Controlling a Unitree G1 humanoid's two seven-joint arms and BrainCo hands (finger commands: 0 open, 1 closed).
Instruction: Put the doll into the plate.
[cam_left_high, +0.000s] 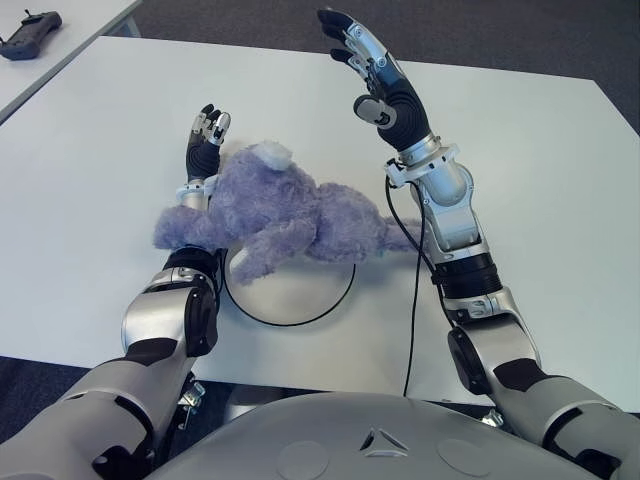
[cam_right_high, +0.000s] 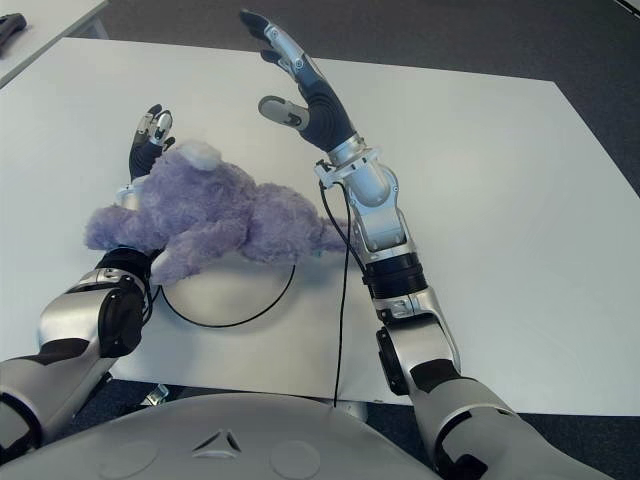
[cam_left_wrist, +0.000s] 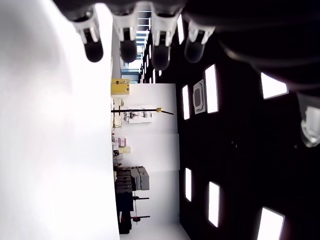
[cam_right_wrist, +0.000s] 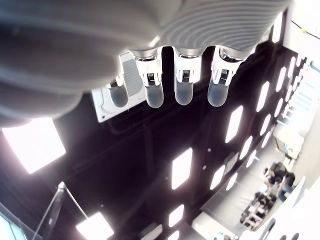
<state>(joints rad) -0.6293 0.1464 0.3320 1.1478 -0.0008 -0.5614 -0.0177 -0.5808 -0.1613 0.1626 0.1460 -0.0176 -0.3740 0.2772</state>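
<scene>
Eye views show the purple doll (cam_left_high: 285, 215) lying over the plate (cam_left_high: 290, 292), between both hands; left hand (cam_left_high: 205, 140) and right hand (cam_left_high: 375, 75) are released, holding nothing. Wrist views show fingertips, ceiling and room.

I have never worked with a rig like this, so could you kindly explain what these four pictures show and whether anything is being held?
This is a humanoid robot with two arms ending in fingered hands. Two pictures come from its head, looking down at a white table; the other two come from wrist cameras and show mostly fingertips and ceiling. A purple plush doll lies draped across a white plate, partly overhanging its black rim. The left hand shows beside the doll's left, fingers extended. The right hand is raised, open, beyond the doll. Neither holds anything.
</scene>
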